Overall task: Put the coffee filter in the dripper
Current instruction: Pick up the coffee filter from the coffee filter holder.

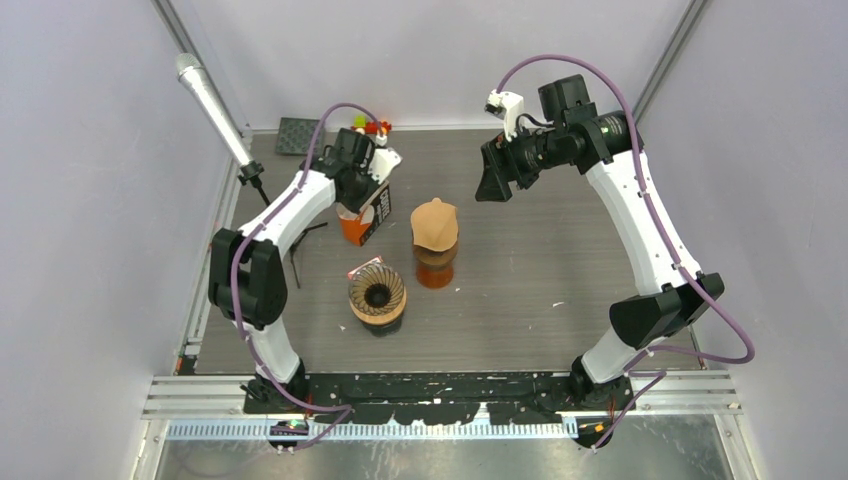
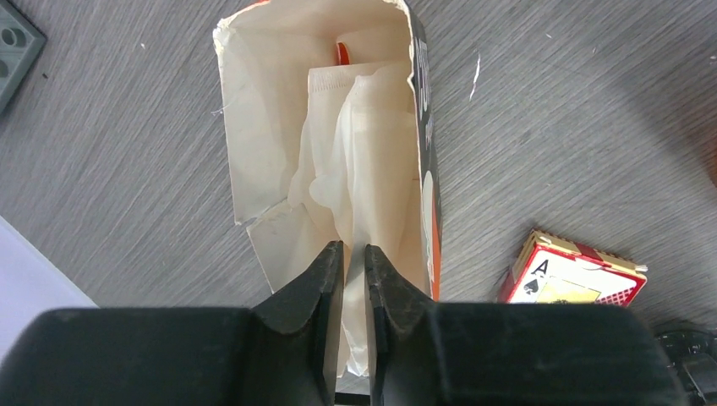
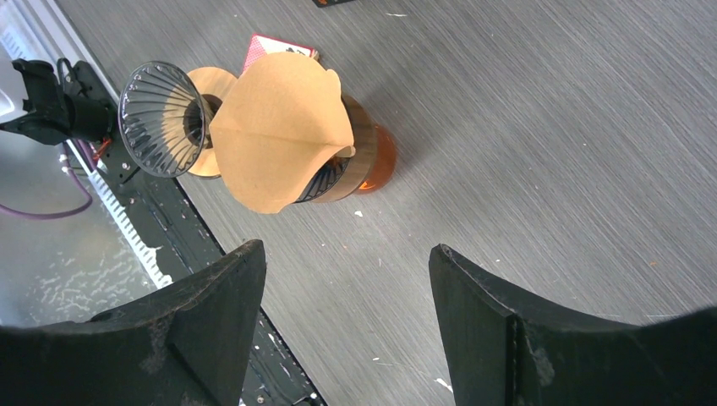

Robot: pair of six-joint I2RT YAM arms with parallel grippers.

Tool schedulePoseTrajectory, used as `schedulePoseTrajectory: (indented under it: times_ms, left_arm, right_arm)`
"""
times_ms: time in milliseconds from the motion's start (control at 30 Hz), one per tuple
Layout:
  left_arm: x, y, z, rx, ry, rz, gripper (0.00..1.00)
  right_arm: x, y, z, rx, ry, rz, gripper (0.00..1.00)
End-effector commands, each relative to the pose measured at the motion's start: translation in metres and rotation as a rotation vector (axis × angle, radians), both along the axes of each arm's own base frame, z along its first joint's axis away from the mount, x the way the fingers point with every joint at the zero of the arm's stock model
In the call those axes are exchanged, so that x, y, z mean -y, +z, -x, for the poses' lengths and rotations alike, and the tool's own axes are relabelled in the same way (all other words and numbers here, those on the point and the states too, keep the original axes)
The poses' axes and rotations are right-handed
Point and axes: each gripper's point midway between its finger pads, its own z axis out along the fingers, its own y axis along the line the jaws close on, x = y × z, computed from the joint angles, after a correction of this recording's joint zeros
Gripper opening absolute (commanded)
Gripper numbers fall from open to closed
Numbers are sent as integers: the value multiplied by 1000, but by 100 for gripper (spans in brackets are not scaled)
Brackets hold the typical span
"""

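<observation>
White walls close in a grey wood-grain worktop (image 1: 560, 260), where the step in hand looks like the pick: drawing a white coffee filter (image 2: 363, 152) out of the torn-open filter box (image 2: 254, 127) standing left of centre. The left arm (image 1: 300, 200) reaches forward with its elbow bent and its wrist turned down over the box mouth, its jaws narrow with a fold of that filter pinched between them. Next it must lift the paper clear without dragging its neighbours along, then carry it to the empty dripper (image 1: 390, 300) nearer the bases and seat it point-down. Another dripper (image 3: 359, 152) close by already wears a brown filter (image 3: 283, 127). The right arm (image 1: 640, 230) hangs raised at the far right, jaws wide and holding nothing.
</observation>
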Motion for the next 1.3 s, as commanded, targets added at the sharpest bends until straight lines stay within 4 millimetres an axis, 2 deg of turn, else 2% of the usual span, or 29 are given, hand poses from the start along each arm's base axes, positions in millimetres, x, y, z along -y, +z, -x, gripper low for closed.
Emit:
schedulePoseTrajectory:
  times_ms: [0,200,633,700,833,1000,1167,1267]
  left_arm:
    - [-2,14,-8,25,7,6,14]
    - [3,29,-8,40,-2,35,0]
    - [2,94,-4,155,-16,74,0]
    - [1,110,-1,190,-18,88,0]
    - [5,154,9,287,-46,152,0]
    - [13,205,28,383,-77,263,0]
    - [30,252,59,442,-146,432,0]
    - [54,276,91,395,-259,583,0]
  right_arm:
    - [0,4,-1,21,12,-10,75]
    - [0,3,-2,19,11,-9,75]
    - [0,6,0,25,13,-13,75]
    - [0,8,0,26,13,-17,75]
    - [-2,13,0,32,16,-34,75]
    - [-10,34,8,78,59,-100,74]
    - [-20,68,17,198,122,-169,74]
    - [-28,87,23,275,165,-210,74]
